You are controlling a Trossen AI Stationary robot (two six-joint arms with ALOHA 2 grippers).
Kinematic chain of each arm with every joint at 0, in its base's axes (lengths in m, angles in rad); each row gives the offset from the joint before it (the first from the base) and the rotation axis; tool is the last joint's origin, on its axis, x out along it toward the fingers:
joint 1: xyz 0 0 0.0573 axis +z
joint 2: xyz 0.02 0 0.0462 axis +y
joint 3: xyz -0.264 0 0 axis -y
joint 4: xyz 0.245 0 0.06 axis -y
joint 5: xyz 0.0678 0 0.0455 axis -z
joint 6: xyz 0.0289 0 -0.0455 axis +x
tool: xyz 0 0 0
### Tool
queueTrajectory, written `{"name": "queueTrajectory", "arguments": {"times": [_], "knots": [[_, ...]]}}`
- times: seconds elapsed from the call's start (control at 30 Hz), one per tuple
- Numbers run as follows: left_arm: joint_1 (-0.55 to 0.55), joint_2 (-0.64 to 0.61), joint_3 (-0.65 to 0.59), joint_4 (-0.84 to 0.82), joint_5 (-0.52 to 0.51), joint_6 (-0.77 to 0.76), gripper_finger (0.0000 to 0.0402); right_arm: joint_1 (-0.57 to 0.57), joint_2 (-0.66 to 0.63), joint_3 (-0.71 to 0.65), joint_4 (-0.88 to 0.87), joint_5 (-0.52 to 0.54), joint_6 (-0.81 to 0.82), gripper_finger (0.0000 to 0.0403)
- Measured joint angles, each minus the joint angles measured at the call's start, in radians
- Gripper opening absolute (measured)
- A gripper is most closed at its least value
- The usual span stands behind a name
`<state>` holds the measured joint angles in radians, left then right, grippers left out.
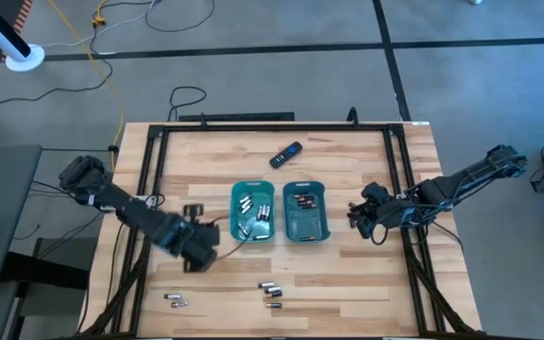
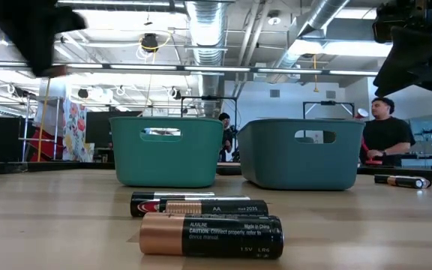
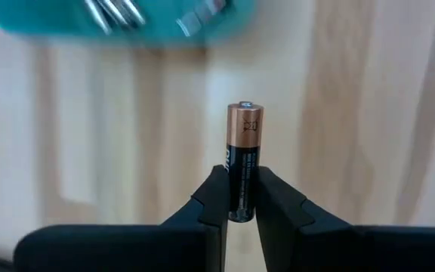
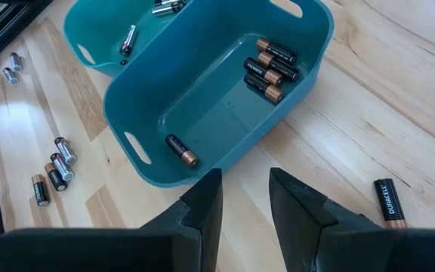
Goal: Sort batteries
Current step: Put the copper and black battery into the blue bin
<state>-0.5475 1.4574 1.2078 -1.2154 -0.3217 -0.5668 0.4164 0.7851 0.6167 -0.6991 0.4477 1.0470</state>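
Two teal trays stand mid-table. The left tray point(image 1: 252, 210) holds silvery batteries point(image 4: 129, 36), and the right tray point(image 4: 202, 98) holds dark, copper-ended ones point(image 4: 270, 66). My left gripper point(image 3: 242, 198) is near the left tray's near-left corner point(image 1: 204, 251), shut on a dark battery point(image 3: 244, 143). My right gripper point(image 4: 244, 196) hangs open just right of the right tray point(image 1: 359, 219), holding nothing. Loose batteries lie on their sides near the table's front edge point(image 1: 270, 288) point(image 1: 176, 300), and two lie by my right gripper point(image 4: 387, 202). My left gripper pinches the battery's dark end point(image 3: 242, 189) between its two fingers point(image 3: 216, 198). The battery lies along the fingers, and its coppery end point(image 3: 245, 121) sticks out past the fingertips. It is lifted clear of the table.
A black remote point(image 1: 286, 154) lies at the far middle of the table. A black frame point(image 1: 154, 170) runs along the table's sides. Two dark batteries point(image 2: 208, 234) lie close in front of the low camera. People point(image 2: 385, 135) are in the room beyond the table.
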Motion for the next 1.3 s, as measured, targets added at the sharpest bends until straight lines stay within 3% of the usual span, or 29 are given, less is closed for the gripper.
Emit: {"name": "queueTrajectory", "arguments": {"times": [0.23,0.53,0.83,1.13,1.3], "knots": [[0.205,0.000,0.123,0.033,-0.073,0.270,0.0037,0.000,0.000,0.000,0.000,0.000,0.000,0.0127],[0.369,0.050,0.192,0.267,-0.080,0.562,0.0037,0.000,0.000,0.000,0.000,0.000,0.000,0.0127],[0.460,0.350,0.445,0.359,-0.022,0.700,0.0037,0.000,0.000,0.000,0.000,0.000,-0.002,0.0127],[0.528,0.683,0.781,0.356,0.151,0.648,0.0037,0.000,0.000,0.000,0.000,0.000,-0.008,0.0127],[0.537,0.834,0.910,0.348,0.245,0.613,0.0037,0.000,0.000,0.000,-0.001,0.000,-0.008,0.0127]]}}
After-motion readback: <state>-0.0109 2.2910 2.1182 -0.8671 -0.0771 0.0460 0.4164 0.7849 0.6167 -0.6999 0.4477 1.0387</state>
